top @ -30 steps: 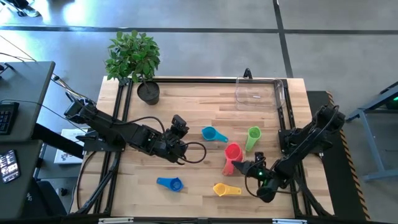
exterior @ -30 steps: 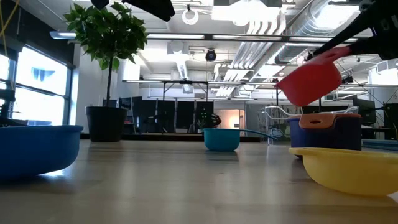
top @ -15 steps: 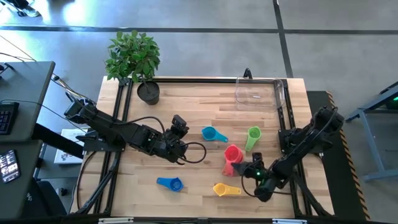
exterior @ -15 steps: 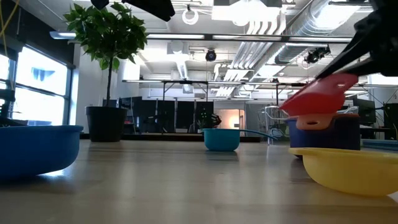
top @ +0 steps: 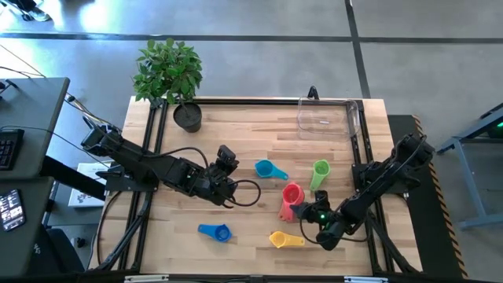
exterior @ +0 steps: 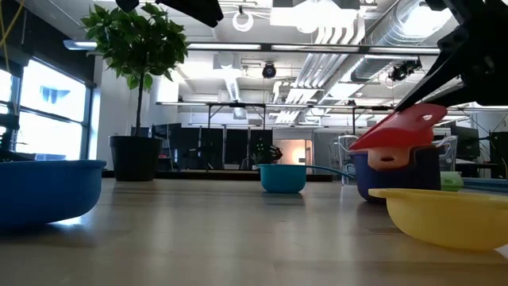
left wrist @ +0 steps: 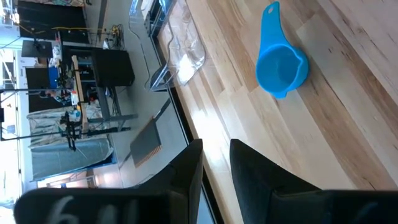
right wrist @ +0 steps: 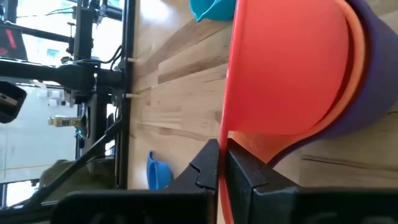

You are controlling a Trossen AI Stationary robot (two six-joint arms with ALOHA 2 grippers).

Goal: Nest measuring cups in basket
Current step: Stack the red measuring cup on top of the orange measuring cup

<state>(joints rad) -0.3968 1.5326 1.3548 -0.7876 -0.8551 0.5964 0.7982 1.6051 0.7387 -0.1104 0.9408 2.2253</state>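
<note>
Overhead camera looks straight down on the whole table (top: 236, 134); low one sits at tabletop level. Both share the teal cup (top: 266, 168), mid-frame.

Smooth plastic red cup (right wrist: 286, 68); pale matt wood-plank table (top: 244, 157).

Red cup (top: 292, 194) tilted, seated in orange cup (exterior: 394, 159), which is nested in purple cup (exterior: 397, 175); stack right of table center. Red's handle is pinched in the right gripper (top: 313, 215). Teal cup (top: 266, 169) upright, left of stack. Green cup (top: 320, 170) right and farther. Blue cup (top: 218, 232) near-left, yellow cup (top: 280, 239) near. Clear basket (top: 327, 115) at far right edge, no cups inside.
</note>
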